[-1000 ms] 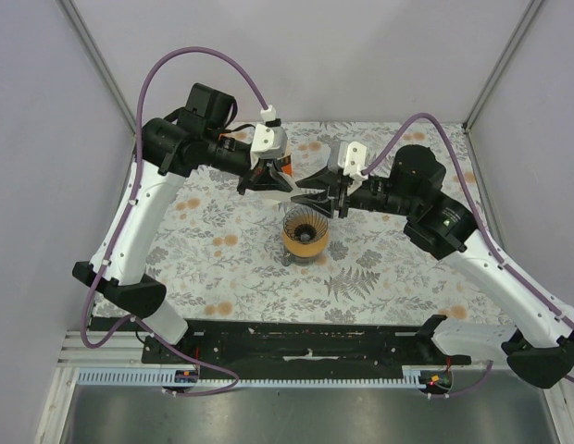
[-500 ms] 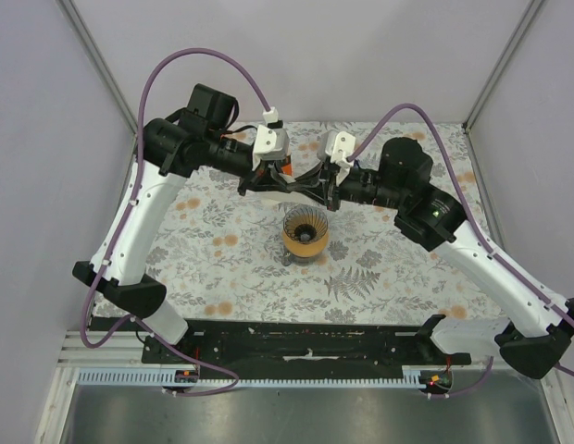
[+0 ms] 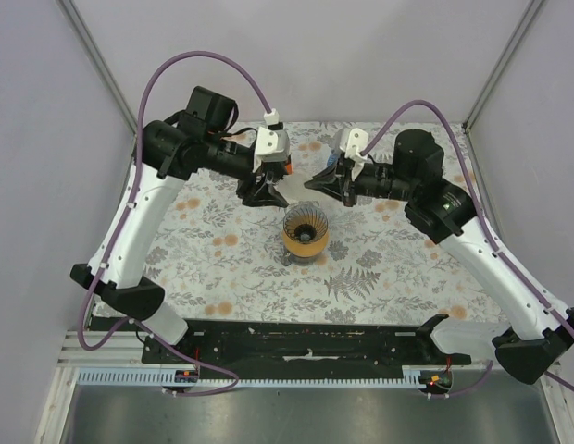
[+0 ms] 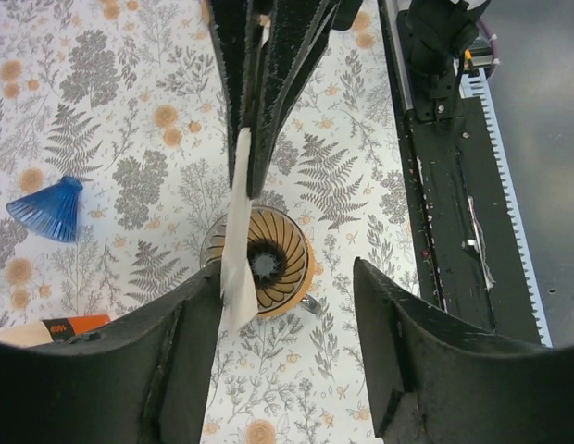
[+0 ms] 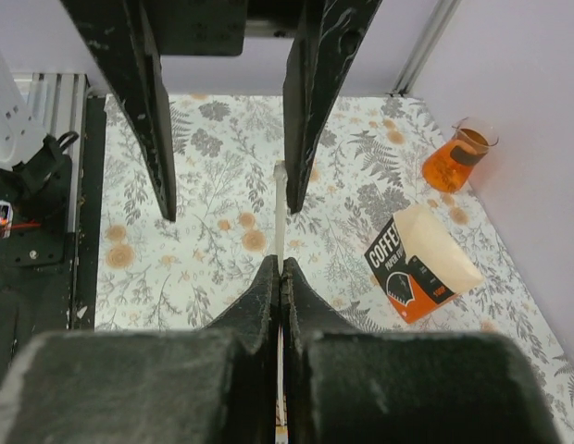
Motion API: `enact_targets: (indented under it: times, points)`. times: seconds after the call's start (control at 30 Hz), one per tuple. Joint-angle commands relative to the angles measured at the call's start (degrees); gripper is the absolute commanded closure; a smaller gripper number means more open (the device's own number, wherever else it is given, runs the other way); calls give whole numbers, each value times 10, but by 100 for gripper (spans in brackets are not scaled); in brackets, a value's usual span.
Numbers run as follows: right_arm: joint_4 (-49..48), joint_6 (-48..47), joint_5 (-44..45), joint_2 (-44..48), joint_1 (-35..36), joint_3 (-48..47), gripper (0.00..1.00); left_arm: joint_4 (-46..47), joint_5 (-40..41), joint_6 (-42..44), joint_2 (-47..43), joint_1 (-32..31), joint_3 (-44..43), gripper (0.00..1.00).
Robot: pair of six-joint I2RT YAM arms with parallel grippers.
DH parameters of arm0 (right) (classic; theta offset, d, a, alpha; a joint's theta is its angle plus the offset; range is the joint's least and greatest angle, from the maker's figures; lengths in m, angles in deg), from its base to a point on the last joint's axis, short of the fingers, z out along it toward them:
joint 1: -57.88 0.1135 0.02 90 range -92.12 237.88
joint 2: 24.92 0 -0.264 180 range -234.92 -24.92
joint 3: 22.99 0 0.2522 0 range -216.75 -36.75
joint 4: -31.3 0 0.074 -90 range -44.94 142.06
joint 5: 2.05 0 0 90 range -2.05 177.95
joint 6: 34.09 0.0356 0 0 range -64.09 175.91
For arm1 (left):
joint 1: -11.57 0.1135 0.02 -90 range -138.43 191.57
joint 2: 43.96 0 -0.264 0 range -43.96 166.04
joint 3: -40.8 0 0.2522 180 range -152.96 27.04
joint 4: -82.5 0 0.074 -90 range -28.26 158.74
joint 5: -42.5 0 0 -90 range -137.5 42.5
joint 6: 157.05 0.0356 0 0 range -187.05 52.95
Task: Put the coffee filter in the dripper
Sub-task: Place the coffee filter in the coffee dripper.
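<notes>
The coffee filter (image 4: 239,242) is a white paper sheet, seen edge-on, hanging just above the dripper (image 4: 268,262). My right gripper (image 5: 282,264) is shut on the filter (image 5: 280,208) and pinches its edge. My left gripper (image 4: 285,277) is open, with one finger on each side of the filter and not gripping it. From above, the amber ribbed dripper (image 3: 305,231) stands mid-table. The left gripper (image 3: 264,192) and right gripper (image 3: 313,182) face each other just behind it.
An orange and black filter pack (image 5: 421,264) lies on the floral mat. An orange glass flask (image 5: 458,159) stands by the far wall. A blue ribbed cone (image 4: 48,207) lies behind the dripper. The black base rail (image 4: 444,185) runs along the near edge.
The left gripper has opened and let go of the filter. The right gripper has shut on it and drawn back slightly to the right.
</notes>
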Motion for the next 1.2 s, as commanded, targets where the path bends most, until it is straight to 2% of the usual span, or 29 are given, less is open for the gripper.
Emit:
enact_targets:
  times: [0.0, 0.13, 0.3, 0.43, 0.6, 0.63, 0.7, 0.77, 0.87, 1.03, 1.17]
  points:
    - [58, -62, -73, 27, -17, 1, 100, -80, 39, -33, -38, 1, -1, 33]
    - [122, -112, -123, 34, -29, -12, 100, -80, 54, -54, -55, 1, 0, 33]
    - [172, -143, -178, 36, -29, -31, 100, -78, 28, -68, -71, 0, 15, 53]
    - [174, -134, -197, 34, -29, -35, 100, -65, -20, -79, -75, -15, 37, 51]
    - [174, -129, -224, 35, -28, -44, 100, -31, 15, -121, -68, -88, 75, 51]
    - [173, -129, -226, 36, -28, -44, 100, -28, 13, -125, -68, -90, 72, 54]
    - [174, -128, -222, 36, -29, -43, 100, -26, 11, -129, -65, -90, 51, 69]
    - [174, -129, -219, 38, -29, -41, 100, -32, 9, -130, -64, -90, 28, 75]
    - [175, -131, -219, 40, -29, -36, 100, -53, 3, -115, -63, -90, 5, 76]
    - [176, -134, -219, 37, -29, -35, 100, -54, 40, -123, -62, -89, -10, 75]
    - [176, -136, -221, 34, -28, -38, 100, -33, 76, -152, -57, -89, -3, 81]
